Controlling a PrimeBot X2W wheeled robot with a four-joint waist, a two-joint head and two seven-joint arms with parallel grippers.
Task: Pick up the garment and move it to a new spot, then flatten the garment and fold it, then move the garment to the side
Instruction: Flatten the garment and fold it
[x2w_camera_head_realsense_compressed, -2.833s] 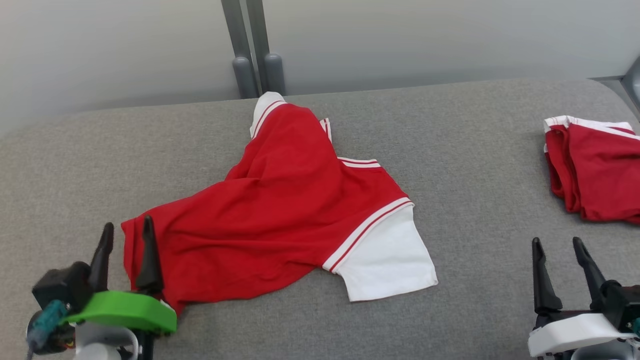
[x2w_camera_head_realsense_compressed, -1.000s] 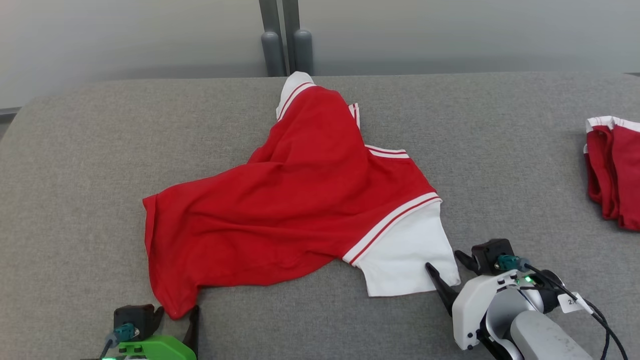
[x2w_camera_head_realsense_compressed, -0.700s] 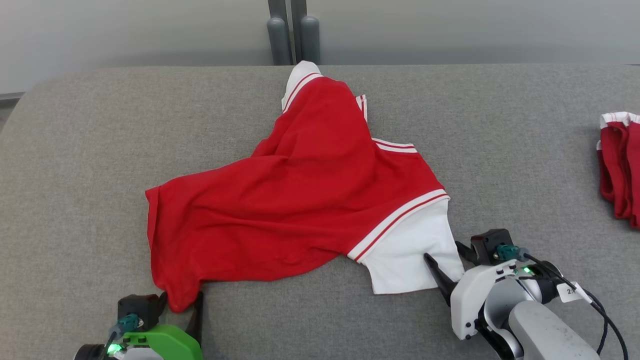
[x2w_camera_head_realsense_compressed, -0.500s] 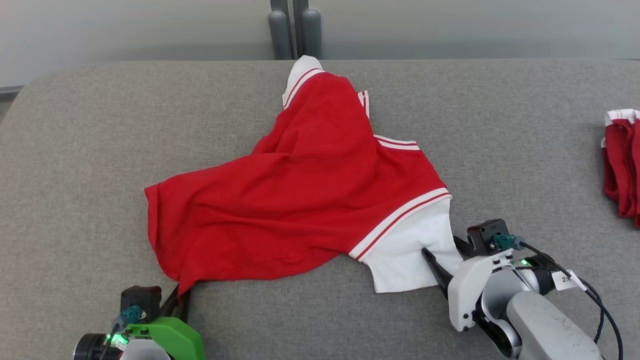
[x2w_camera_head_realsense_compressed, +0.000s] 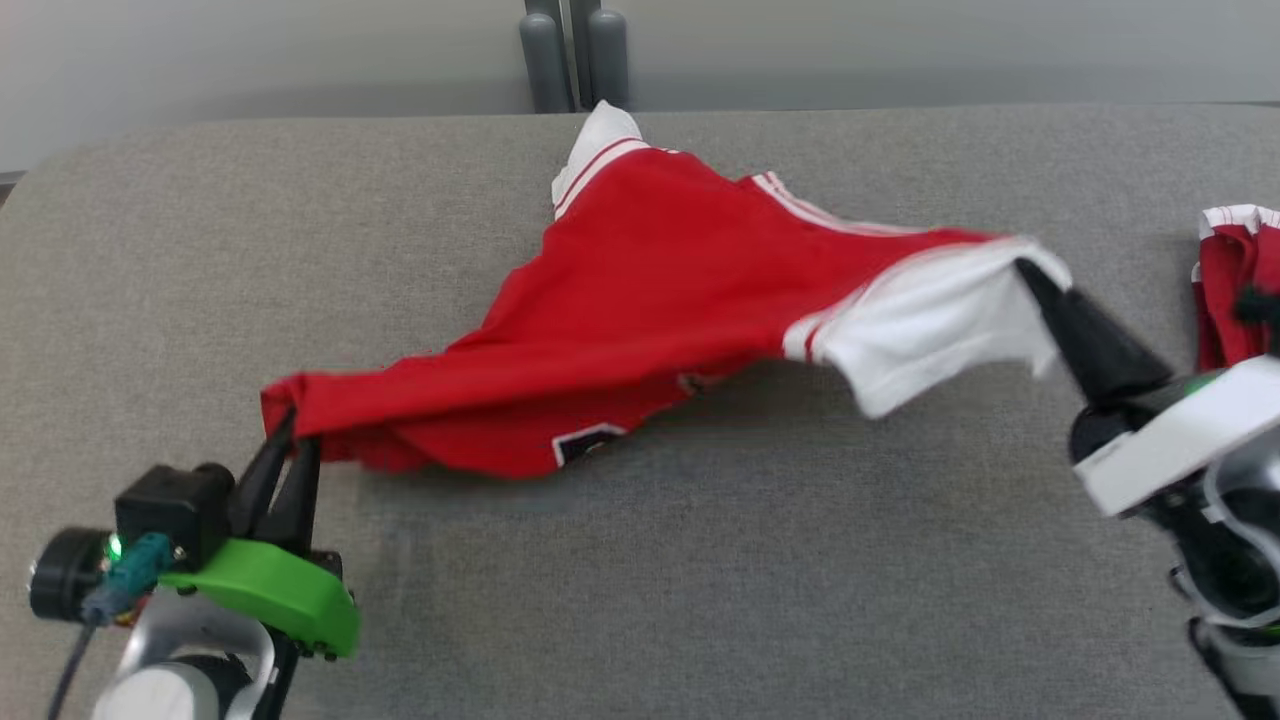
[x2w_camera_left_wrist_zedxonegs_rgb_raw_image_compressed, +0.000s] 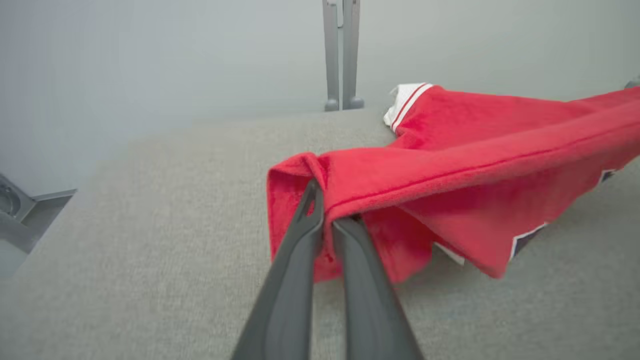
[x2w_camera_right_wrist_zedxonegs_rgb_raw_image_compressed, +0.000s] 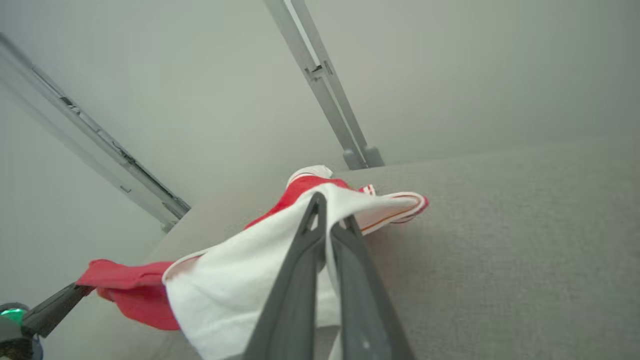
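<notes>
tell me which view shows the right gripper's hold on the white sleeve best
The right wrist view: the right gripper is shut on the white sleeve, dead centre and close up. The head view shows the same pinch from the side, slightly blurred. The left wrist view gives the red body of the garment instead.

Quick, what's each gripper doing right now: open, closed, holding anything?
Left gripper: closed, pinching the red corner of the shirt.
Right gripper: closed, pinching the shirt's white sleeve.
</notes>
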